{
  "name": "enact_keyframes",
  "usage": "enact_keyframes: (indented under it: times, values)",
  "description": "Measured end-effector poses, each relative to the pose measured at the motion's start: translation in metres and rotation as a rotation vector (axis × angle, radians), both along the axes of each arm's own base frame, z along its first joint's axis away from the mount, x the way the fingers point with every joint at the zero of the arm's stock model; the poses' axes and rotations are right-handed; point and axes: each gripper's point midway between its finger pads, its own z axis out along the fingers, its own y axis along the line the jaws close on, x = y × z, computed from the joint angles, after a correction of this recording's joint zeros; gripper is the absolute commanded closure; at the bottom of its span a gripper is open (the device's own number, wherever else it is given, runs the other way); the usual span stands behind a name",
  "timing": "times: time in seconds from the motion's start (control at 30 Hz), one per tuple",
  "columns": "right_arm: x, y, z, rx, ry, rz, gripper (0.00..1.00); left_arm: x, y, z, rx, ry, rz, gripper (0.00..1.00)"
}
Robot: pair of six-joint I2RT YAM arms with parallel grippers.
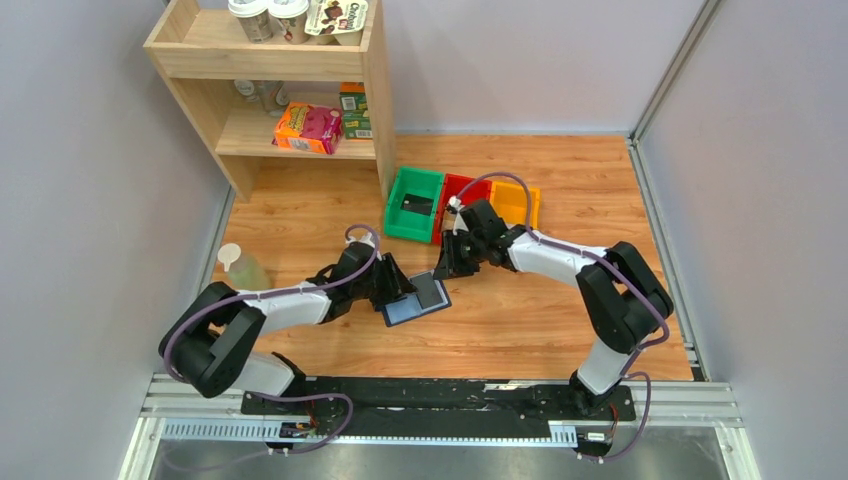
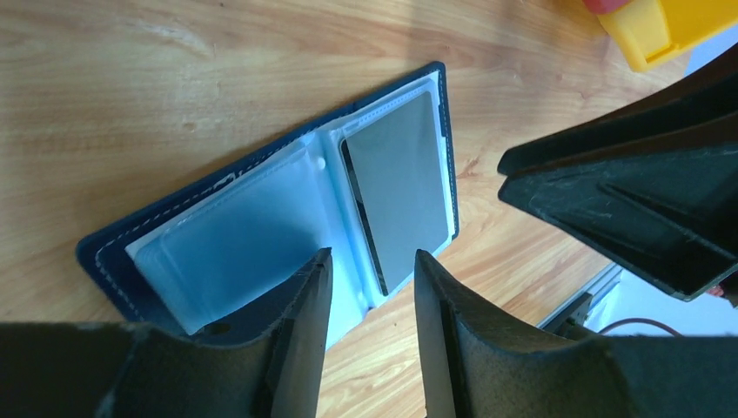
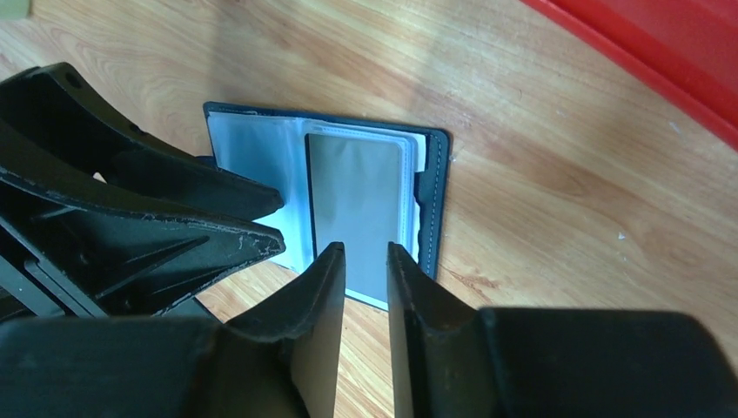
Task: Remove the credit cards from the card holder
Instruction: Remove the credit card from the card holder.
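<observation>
We see the card holder (image 1: 417, 300) lying open on the surface (image 1: 540, 320) at the middle of the top view, with a grey card (image 2: 402, 192) in its right-hand pocket. Our left jaws stand spread over its upper left edge, gripping nothing. Our right jaws, narrowly parted, hover empty at the card's upper right corner.

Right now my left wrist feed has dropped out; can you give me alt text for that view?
The card holder lies open on the wooden table, a grey card in one clear sleeve, the other looking empty. The left claw hangs over its near edge, jaws apart, holding nothing; the right claw sits close by, below a corner of the yellow bin.
</observation>
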Motion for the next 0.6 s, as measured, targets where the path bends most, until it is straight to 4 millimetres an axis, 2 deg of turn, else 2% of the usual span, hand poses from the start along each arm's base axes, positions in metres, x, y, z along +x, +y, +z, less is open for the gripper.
enact_keyframes:
  times: [0.17,0.4,0.6]
  values:
    - [-0.006,-0.003,-0.012,-0.013,0.026,0.005,0.80,0.003,-0.008,-0.006,-0.025,0.013,-0.008,0.59]
    - [-0.013,-0.003,-0.030,-0.017,0.069,0.023,0.83,0.005,-0.012,-0.006,-0.044,0.017,-0.006,0.61]
    - [-0.019,0.000,-0.034,0.016,0.079,0.041,0.83,0.007,-0.013,-0.004,-0.058,0.014,0.002,0.65]
